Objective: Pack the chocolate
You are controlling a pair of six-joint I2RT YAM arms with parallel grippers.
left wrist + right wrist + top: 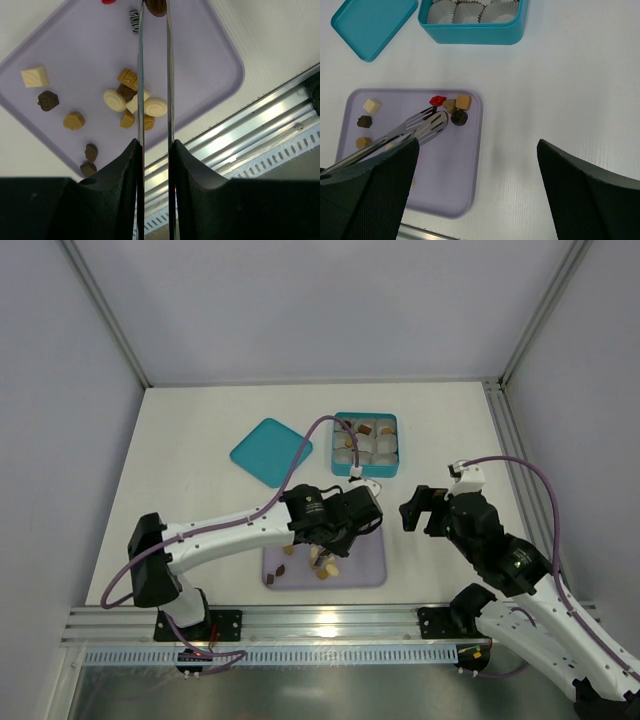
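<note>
Several small chocolate pieces (132, 100) in cream, tan and dark brown lie on a lilac tray (200, 60). My left gripper (154, 145) is shut on metal tongs (140, 75), well above the tray (355, 565). The slotted tong tips (427, 124) rest beside a dark round chocolate (459, 117), with a red piece (438, 100) and a tan cube (463, 102) close by. Whether the tips pinch the dark piece I cannot tell. My right gripper (477, 150) hangs open over bare table to the right of the tray (455, 170), holding nothing.
A teal box (365, 445) with white paper cups stands behind the tray, a few cups holding chocolate. Its lid (270, 452) lies to the left. An aluminium rail (330, 625) runs along the near edge. Frame posts stand at the back corners.
</note>
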